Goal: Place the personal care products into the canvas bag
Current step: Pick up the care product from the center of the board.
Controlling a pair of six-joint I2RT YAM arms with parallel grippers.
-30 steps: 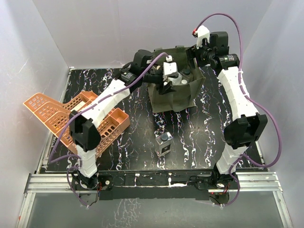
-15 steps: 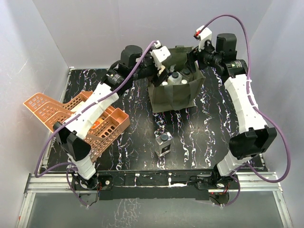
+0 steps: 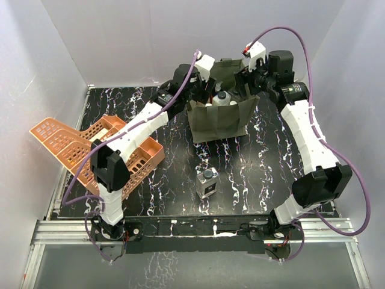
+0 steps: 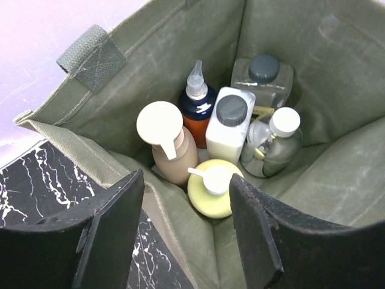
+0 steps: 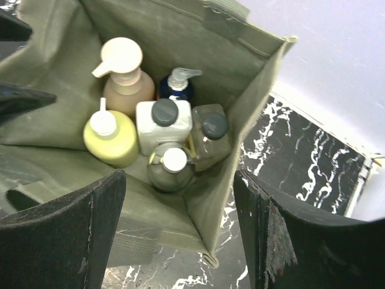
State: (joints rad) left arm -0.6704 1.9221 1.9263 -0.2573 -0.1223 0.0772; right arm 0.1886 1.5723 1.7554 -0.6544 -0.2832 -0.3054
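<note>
The bag (image 3: 219, 120) stood at the far middle of the surface (image 3: 258, 162) with its mouth open. Six bottles stood close together inside it: the tan pump (image 4: 165, 147), the yellow pump (image 4: 210, 194), the white bottle (image 4: 228, 123), the orange bottle (image 4: 195, 111) with its blue top, the round clear bottle (image 4: 274, 144) and the dark-capped bottle (image 4: 261, 78). The square bottle (image 3: 207, 183) was alone on the surface. It was nearer the arms and well apart from the bag, and it seemed to stand upright.

The left claw (image 4: 185, 180) hung over the bag's left rim. It was open, with nothing in it. The right claw (image 5: 179, 177) hung over the right rim, open wide and also holding nothing.

The job looked almost done, with only the square bottle left to fetch. To do that well, one arm should first go straight up, so its fingers do not catch the cloth or the straps. Then it should come down over the square bottle with a finger on each flat side, below the cap. The sides look smooth and may slip, so the squeeze should be firm. The front of the bag looked taken up, so the bottle should go low into any gap left before the claw lets go. The other arm should keep clear.
</note>
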